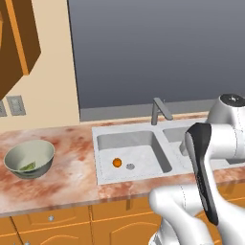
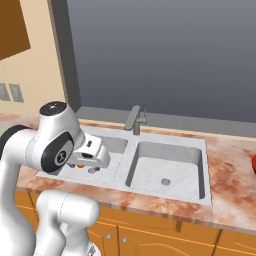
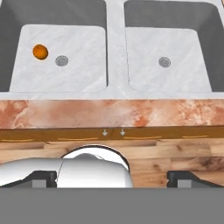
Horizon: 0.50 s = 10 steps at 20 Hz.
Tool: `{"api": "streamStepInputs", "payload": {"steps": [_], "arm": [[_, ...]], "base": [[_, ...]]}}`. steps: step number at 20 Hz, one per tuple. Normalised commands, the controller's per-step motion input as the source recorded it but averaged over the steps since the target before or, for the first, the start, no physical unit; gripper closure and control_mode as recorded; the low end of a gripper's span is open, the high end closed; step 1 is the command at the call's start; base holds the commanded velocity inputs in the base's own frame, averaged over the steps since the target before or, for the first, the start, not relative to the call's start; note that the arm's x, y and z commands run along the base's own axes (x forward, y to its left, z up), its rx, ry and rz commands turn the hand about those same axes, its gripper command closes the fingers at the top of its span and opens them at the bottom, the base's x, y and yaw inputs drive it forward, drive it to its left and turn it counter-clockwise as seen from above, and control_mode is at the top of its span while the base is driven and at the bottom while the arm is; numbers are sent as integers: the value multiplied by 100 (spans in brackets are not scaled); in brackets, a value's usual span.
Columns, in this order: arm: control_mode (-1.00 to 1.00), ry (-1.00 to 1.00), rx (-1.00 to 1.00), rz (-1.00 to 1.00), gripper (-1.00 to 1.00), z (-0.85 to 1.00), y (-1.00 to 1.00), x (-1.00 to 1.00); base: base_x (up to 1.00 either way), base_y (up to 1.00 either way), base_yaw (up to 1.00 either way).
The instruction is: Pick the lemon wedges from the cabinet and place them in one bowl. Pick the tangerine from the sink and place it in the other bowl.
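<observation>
The sink (image 1: 143, 153) is set into a reddish marble bench (image 1: 72, 182), and I take it as the landmark. The tangerine (image 1: 117, 162) lies on the floor of the sink's left basin, just beside the round drain (image 1: 130, 166) and apart from the basin walls. In the hand view the same tangerine (image 3: 40, 51) sits to the left of that drain (image 3: 61, 60). The faucet (image 1: 160, 111) stands behind the sink, between the two basins. Left of the sink, well apart from it, a pale green bowl (image 1: 19, 154) stands on the bench, and green lemon wedges (image 1: 27, 166) lie inside it. The wooden cabinet (image 1: 16, 43) hangs on the wall above and left of the bowl. The claw (image 3: 112, 179) hangs in front of the sink's near edge with its fingertips (image 3: 43, 178) spread wide and nothing between them.
</observation>
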Motion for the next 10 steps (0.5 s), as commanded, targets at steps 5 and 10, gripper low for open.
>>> {"api": "streamStepInputs", "payload": {"steps": [5,10], "arm": [[-100,3,0,6,-100,0,1,59],[-100,25,-1,17,-100,-2,21,76]], "base": [[0,0,0],[0,0,0]]}}
